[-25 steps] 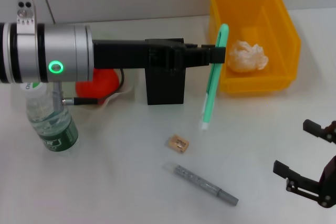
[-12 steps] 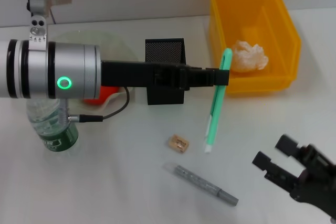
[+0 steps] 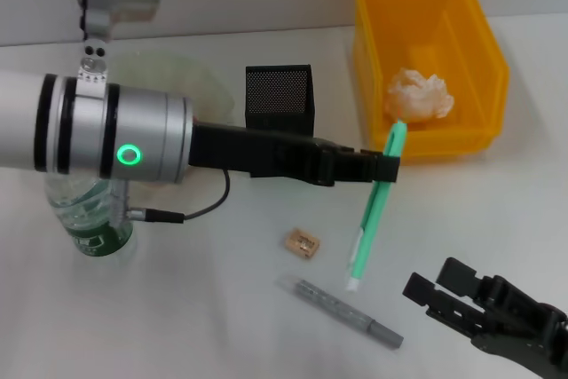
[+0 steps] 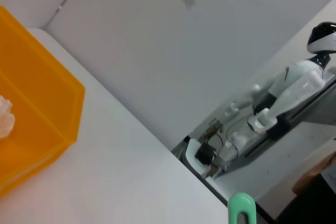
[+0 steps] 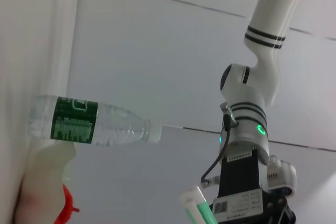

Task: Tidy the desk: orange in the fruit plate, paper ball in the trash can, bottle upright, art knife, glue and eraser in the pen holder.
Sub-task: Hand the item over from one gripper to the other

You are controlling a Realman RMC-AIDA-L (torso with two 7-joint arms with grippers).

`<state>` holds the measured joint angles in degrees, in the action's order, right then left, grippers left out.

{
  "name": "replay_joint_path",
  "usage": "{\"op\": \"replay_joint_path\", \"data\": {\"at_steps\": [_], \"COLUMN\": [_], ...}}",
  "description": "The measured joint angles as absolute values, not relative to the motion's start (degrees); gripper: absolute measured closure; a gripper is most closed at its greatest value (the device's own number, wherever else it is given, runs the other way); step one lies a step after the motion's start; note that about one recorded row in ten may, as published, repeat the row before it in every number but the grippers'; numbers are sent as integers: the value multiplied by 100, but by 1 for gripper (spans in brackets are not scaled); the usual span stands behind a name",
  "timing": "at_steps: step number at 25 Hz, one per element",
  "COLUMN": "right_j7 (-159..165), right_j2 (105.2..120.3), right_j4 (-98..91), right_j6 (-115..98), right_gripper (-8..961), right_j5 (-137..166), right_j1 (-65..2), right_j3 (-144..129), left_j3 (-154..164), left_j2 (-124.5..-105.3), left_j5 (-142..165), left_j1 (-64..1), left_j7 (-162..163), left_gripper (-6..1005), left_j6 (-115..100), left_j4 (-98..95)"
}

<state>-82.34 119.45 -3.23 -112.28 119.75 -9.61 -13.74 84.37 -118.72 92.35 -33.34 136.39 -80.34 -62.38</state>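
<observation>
The left gripper (image 3: 383,169) reaches across the middle of the surface (image 3: 204,308), its fingers clamped on a green art knife (image 3: 374,216) near its upper end. The knife is held closer to level, tip toward the near side, just right of the eraser (image 3: 301,242) and in front of the trash can (image 3: 479,113). Its tip is high up, in the head view just short of a grey glue stick (image 3: 348,312), which lies flat on the near part of the surface.

The pen holder (image 3: 278,96) stands upright behind the left arm, between the fruit plate (image 3: 182,75) on the far left and the trash can on the far right. The paper ball (image 3: 419,95) lies inside the trash can.

The bottle (image 3: 93,219) stands upright at the left, partly hidden by the arm. In the right wrist view a bit of the orange (image 5: 66,205) shows beside the bottle; in the head view the arm hides it.

The right gripper (image 3: 448,294) is at the near right, well above the surface, fingers spread wide and holding nothing.
</observation>
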Motion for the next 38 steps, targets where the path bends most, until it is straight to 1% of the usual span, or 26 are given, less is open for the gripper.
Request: {"op": "replay_joint_path", "data": {"at_steps": [21,38], "right_j7": [-8439,-8468], "right_j2": [11953,11962], "right_j4": [-293,-290], "right_j6": [-10856,-10782], "right_gripper": [122,122], "right_j5": [11980,11969], "right_j1": [-1565,-1740], "right_j3": [-1603,-1638], "left_j3": [8457,8438], "left_j2": [-11868,-11874], "left_j5": [9238,9237], "left_j1": [-3493,-3560], "left_j7": [13825,13825], "left_gripper": [793,791], "left_j6": [-8106,-8104], "left_j4": [-6051,-5968]}}
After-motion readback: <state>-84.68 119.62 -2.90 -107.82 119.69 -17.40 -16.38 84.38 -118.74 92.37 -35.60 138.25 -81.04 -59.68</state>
